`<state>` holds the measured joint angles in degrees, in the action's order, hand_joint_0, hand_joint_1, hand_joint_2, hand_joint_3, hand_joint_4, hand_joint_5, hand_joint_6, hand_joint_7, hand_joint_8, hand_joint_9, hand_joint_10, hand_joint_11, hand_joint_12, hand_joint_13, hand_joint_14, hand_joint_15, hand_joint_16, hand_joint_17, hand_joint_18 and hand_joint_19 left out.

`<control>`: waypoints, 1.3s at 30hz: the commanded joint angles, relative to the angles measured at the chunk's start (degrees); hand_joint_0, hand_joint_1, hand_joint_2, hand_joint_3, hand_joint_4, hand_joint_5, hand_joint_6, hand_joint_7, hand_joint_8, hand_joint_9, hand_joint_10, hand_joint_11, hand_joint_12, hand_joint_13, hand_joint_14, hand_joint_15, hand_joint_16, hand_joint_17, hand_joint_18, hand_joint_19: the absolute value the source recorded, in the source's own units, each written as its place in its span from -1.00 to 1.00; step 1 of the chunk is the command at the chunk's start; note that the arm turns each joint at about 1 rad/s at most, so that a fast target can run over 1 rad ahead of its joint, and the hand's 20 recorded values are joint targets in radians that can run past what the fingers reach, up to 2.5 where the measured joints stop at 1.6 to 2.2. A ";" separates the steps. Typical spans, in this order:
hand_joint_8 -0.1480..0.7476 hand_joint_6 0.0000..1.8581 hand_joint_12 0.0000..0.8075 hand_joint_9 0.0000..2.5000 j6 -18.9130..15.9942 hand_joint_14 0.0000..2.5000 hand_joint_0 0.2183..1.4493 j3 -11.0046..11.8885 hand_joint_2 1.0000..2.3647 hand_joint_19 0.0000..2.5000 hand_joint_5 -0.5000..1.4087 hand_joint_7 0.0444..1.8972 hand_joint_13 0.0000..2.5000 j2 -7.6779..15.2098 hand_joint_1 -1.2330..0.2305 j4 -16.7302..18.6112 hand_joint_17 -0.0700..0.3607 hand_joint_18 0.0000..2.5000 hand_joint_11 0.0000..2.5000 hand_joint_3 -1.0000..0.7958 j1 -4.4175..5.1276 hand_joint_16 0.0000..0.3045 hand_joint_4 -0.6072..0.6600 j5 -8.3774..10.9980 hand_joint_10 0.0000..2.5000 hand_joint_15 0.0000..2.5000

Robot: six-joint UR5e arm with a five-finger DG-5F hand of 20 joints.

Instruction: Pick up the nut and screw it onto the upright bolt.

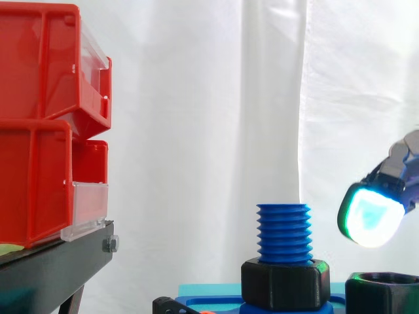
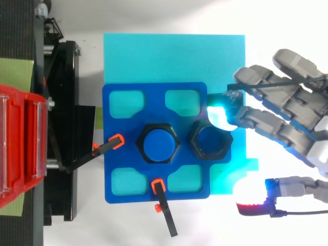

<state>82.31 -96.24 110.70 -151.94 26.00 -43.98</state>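
The blue threaded bolt (image 1: 283,232) stands upright in the middle of a blue fixture plate (image 2: 118,174), with a black hex collar (image 1: 285,282) round its base. The loose black nut (image 2: 210,143) lies flat on the plate just right of the bolt. My hand (image 2: 287,118) reaches in from the right, open and holding nothing. One glowing cyan fingertip (image 2: 221,116) hovers at the nut's far right edge. In the side view this fingertip (image 1: 371,219) hangs a little above the nut (image 1: 383,294). The thumb's red-white pad (image 2: 251,197) sits off the plate to the nut's near right.
The plate rests on a cyan board (image 2: 174,56). Two black clamps with orange tips (image 2: 117,141) (image 2: 160,187) grip the plate's left and front edges. Red bins (image 1: 46,124) sit stacked on a black stand (image 1: 59,261) to the left.
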 commanded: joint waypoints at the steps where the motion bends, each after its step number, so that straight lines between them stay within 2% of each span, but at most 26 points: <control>1: 0.02 -0.46 0.07 -0.81 -0.49 -1.00 -0.69 0.09 -1.00 -1.00 -0.75 -0.28 -0.71 1.01 -0.14 0.59 -0.09 -0.84 -1.00 -0.44 -0.08 -0.63 0.34 0.03 -1.00 -1.00; 11: 0.04 -0.46 0.08 -0.80 0.30 -1.00 -0.70 0.00 -1.00 -1.00 -0.75 -0.27 -0.69 1.10 -0.09 1.73 -0.08 -0.83 -1.00 -0.44 -0.60 -0.63 0.34 0.12 -1.00 -1.00; 18: 0.04 -0.46 0.09 -0.80 1.18 -1.00 -0.71 0.00 -1.00 -1.00 -0.75 -0.27 -0.69 1.10 -0.12 1.82 -0.08 -0.82 -1.00 -0.44 -1.66 -0.62 0.35 -0.14 -1.00 -1.00; 24: 0.05 -0.46 0.09 -0.80 2.85 -1.00 -0.72 0.00 -1.00 -1.00 -0.74 -0.25 -0.69 1.10 -0.14 2.79 -0.07 -0.82 -1.00 -0.44 -1.75 -0.62 0.35 -0.05 -1.00 -1.00; 30: 0.05 -0.46 0.11 -0.79 3.82 -1.00 -0.74 0.00 -1.00 -1.00 -0.74 -0.25 -0.68 1.10 -0.16 3.23 -0.06 -0.82 -1.00 -0.44 -1.66 -0.61 0.36 0.03 -1.00 -1.00; 31: 0.05 -0.46 0.11 -0.79 3.99 -1.00 -0.74 0.00 -1.00 -1.00 -0.74 -0.25 -0.68 1.10 -0.16 3.32 -0.06 -0.82 -1.00 -0.44 -1.40 -0.61 0.37 0.21 -1.00 -1.00; 39: 0.06 -0.46 0.11 -0.79 6.54 -1.00 -0.74 0.00 -1.00 -1.00 -0.74 -0.25 -0.68 1.10 -0.15 5.43 -0.05 -0.81 -1.00 -0.44 -0.34 -0.61 0.37 3.90 -1.00 -1.00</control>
<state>87.97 -96.22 111.80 -147.16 25.23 -41.34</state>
